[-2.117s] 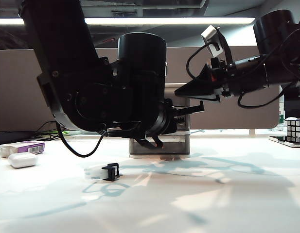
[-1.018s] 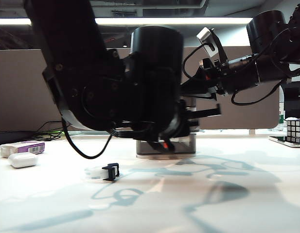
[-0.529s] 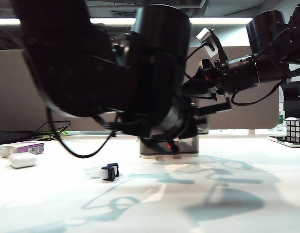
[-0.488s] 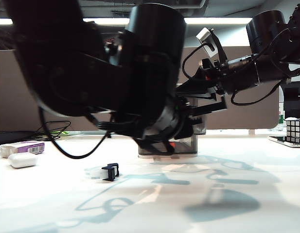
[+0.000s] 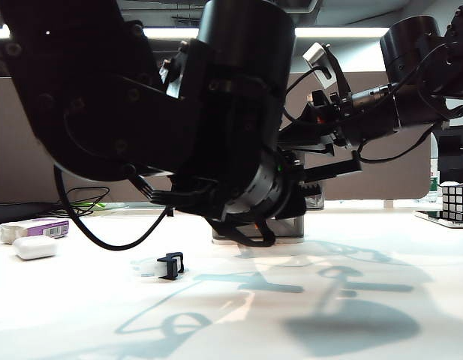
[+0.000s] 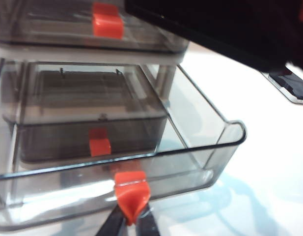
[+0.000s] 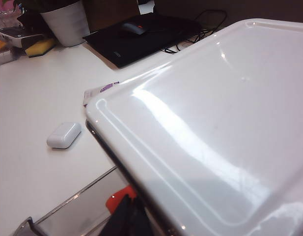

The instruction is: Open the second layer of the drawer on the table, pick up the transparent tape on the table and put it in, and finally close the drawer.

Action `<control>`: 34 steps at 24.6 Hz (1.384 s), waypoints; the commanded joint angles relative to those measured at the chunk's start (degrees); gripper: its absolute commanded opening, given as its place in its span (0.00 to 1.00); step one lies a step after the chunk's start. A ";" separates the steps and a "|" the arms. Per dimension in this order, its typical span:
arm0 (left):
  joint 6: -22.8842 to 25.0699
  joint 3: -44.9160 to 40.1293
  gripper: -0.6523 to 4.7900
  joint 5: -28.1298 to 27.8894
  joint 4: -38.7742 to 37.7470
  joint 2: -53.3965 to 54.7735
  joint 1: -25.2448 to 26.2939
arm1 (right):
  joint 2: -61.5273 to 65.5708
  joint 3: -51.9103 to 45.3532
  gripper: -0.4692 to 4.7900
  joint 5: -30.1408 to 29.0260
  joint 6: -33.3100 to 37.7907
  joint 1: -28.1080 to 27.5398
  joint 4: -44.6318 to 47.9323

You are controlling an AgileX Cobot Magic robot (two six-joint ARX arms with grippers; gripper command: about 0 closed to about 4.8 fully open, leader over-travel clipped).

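Since the earlier frames the left arm has swung nearer the exterior camera and now fills more of that view, and the cabinet's base shows a little further right behind it. The transparent tape (image 5: 162,265) has not moved: it lies on the desk (image 5: 381,255) left of the middle, well apart from the drawer (image 5: 295,225), whose white frame peeks out behind the arm.

In the left wrist view the second layer of the drawer (image 6: 210,147) stands pulled out, its clear front wall well forward of the drawers above and below. The left gripper (image 6: 130,216) has its jaws closed on that layer's red handle (image 6: 131,189), which sits pinched between the two dark fingertips.

The right gripper (image 5: 332,154) is at the front of the cabinet, below its top; its wrist view looks down on the glossy white top (image 7: 225,113). Its jaws are closed.

Near the desk's left edge lie a white oval case (image 5: 34,247) and a purple-and-white box (image 5: 36,227); a puzzle cube (image 5: 456,199) sits at the right edge.
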 commanded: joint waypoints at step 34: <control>31.89 -22.05 0.88 62.03 -53.70 -49.48 32.37 | -0.22 0.35 0.08 -5.03 0.48 0.00 -3.74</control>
